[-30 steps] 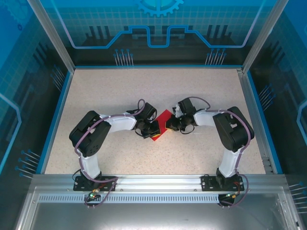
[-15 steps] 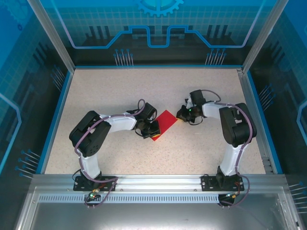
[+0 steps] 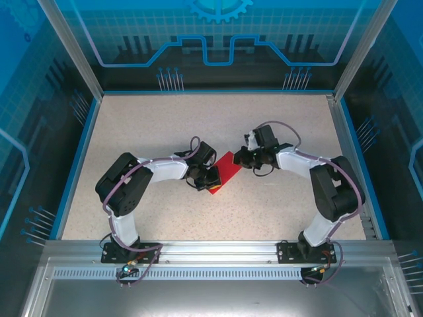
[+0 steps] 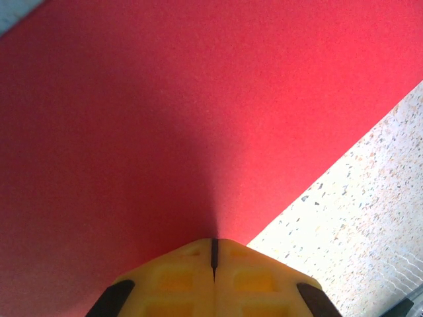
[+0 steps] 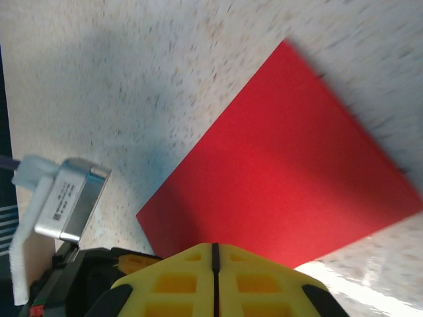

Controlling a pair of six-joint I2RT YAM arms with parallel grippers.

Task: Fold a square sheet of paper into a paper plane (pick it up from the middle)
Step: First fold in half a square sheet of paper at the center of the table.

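The right tool [image 5: 213, 249], jaws together, points at the red paper sheet [image 5: 284, 191] on the speckled table [image 5: 132, 72]

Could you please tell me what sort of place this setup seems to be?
Probably a robotics lab workcell: an enclosed booth with blue printed wall panels, an aluminium mounting rail along the near edge, and a speckled table.

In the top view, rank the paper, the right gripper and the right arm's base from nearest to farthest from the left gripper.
1. Paper, directly beneath it.
2. Right gripper, at the paper's right corner.
3. Right arm's base, lower right, near edge.
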